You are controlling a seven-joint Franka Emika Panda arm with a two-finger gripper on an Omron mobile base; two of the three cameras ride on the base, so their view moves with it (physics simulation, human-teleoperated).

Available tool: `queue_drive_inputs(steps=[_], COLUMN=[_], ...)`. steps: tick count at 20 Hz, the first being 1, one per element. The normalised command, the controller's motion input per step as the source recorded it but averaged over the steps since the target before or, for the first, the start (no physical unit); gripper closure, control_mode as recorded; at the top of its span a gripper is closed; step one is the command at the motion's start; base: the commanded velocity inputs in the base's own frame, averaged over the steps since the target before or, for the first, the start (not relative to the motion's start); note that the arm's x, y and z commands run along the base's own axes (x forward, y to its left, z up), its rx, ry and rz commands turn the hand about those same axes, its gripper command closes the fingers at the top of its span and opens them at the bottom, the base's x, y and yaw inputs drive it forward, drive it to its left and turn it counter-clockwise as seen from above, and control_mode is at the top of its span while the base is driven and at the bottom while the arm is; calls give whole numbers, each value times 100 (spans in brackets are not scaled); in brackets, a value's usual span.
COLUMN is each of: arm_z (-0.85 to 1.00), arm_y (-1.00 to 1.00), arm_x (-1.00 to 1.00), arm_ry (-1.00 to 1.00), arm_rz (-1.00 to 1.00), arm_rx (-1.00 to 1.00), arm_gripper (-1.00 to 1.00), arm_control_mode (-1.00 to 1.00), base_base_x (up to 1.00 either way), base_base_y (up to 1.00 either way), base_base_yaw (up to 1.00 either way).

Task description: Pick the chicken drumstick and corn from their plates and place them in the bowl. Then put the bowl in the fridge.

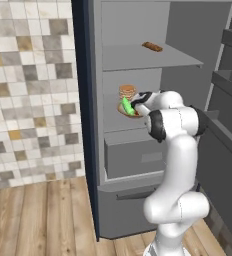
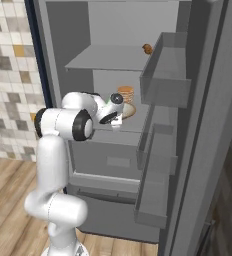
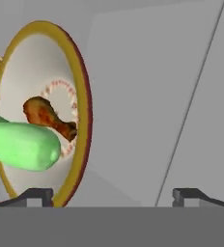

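The tan bowl [image 3: 83, 101] rests on the middle shelf of the open fridge [image 1: 138, 60]. It holds the green corn [image 3: 22, 144] and the reddish-brown chicken drumstick [image 3: 47, 116]. The hand view is rolled, so the bowl looks stood on edge there. My gripper [image 3: 114, 195] is open, its fingertips [image 3: 36, 195] spread wide, with the bowl's near rim just inside the left one. From the left base the gripper [image 1: 135, 104] sits at the bowl [image 1: 130, 113] beside the corn [image 1: 127, 106]. From the right base the gripper [image 2: 119, 110] meets the bowl [image 2: 129, 111]. The plates are out of view.
A stack of pancakes [image 1: 127, 91] stands right behind the bowl on the same shelf. A brown item [image 1: 152, 46] lies on the shelf above. The fridge door with its grey racks [image 2: 163, 70] hangs open on the right. A closed drawer [image 1: 133, 155] sits below the shelf.
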Motion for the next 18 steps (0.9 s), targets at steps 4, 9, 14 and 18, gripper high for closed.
queue_drive_inputs(steps=[4, 9, 14, 18], arm_z=[36, 40, 42, 34], arm_y=[21, 16, 9, 1], arm_x=[-62, -63, -62, -66], arm_ry=[-23, -24, -11, -4], arm_rz=[12, 14, 20, 17], arm_rx=[-23, -26, -32, -29], arm_gripper=[-100, -100, -100, -100], arm_control_mode=[-100, -100, -100, -100], base_base_x=[0, 0, 0, 0], base_base_y=[0, 0, 0, 0], base_base_yaw=[0, 0, 0, 0])
